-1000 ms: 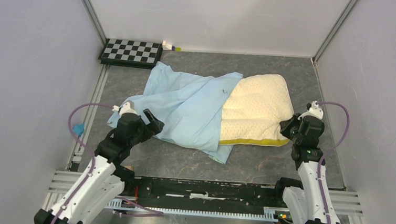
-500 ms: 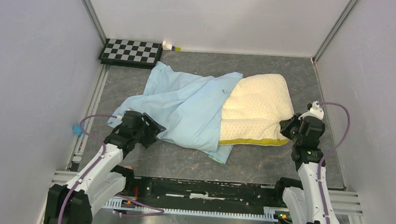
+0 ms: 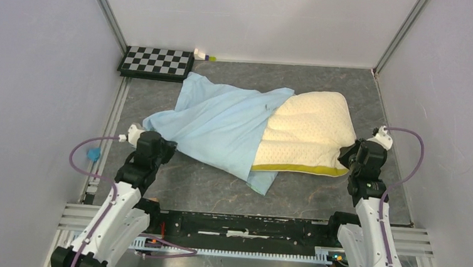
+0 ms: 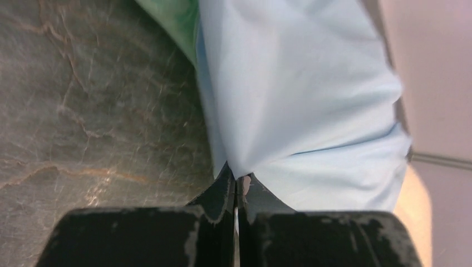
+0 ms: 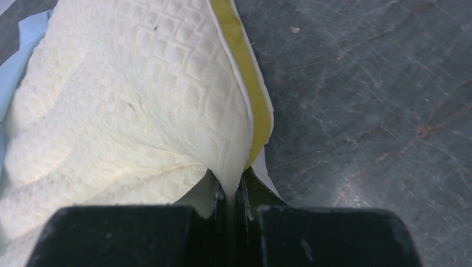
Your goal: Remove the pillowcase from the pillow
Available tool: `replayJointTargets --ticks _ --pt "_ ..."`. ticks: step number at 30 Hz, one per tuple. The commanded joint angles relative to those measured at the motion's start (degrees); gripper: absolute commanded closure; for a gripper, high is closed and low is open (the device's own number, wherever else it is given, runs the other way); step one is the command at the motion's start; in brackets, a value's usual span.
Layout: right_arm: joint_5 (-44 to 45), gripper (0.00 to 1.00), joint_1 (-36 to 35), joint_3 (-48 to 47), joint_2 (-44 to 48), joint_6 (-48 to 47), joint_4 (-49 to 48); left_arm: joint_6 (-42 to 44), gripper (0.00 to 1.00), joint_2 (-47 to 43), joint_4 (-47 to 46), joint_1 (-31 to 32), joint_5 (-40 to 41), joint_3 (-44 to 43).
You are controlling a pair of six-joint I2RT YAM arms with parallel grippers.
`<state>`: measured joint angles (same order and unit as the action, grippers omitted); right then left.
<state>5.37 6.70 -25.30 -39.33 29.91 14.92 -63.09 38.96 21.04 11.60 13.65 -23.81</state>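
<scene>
- Black left gripper (image 4: pixel 236 181), jaws pressed together, pinches the near-left corner of the pillowcase (image 3: pixel 222 123). From above the wrist hides the grip, so only the wrist camera shows it.
- Right gripper (image 5: pixel 229 186) is clamped just as tightly on the near-right corner of the pillow (image 3: pixel 306 129). A thin fold of cream cover is caught between the jaws, and the corner's tip is lost behind them.
- Dark grey table (image 3: pixel 218 182) has a veined, marbled surface.
- Thin, smooth and light blue, the pillowcase lies across the middle of the table and is drawn into long pleats towards the left gripper. Its green inner flap (image 4: pixel 172 22) is cut off by the top edge of the left wrist view.
- Thick and cream, the pillow is quilted in small diamonds, with a mustard band (image 3: pixel 300 169) along its near edge. Its right part lies bare and its left part is hidden inside the pillowcase.
- Since half a second ago, the left gripper has moved left, gathering the cloth's corner into a bunch. The right gripper and the pillow sit slightly further right.
- Checkerboard (image 3: pixel 157 62) lies in the far-left corner. A small object (image 3: pixel 201 56) beside it is too small to make out.
</scene>
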Motion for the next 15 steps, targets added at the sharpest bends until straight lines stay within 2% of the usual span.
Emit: replayJointTargets --ticks 1,7,15 --pt "16.89 1.00 0.64 0.84 2.61 4.76 -4.72 0.41 0.98 -2.59 2.52 -0.87 16.10 -5.69" --pt "26.25 1.00 0.68 -2.39 0.25 6.17 -2.17 -2.25 0.98 -1.50 13.79 -1.15 31.77 -13.92" --pt "29.72 1.00 0.69 -2.12 -1.46 9.59 -2.08 -12.11 0.98 -4.92 21.98 -1.40 40.61 -15.06"
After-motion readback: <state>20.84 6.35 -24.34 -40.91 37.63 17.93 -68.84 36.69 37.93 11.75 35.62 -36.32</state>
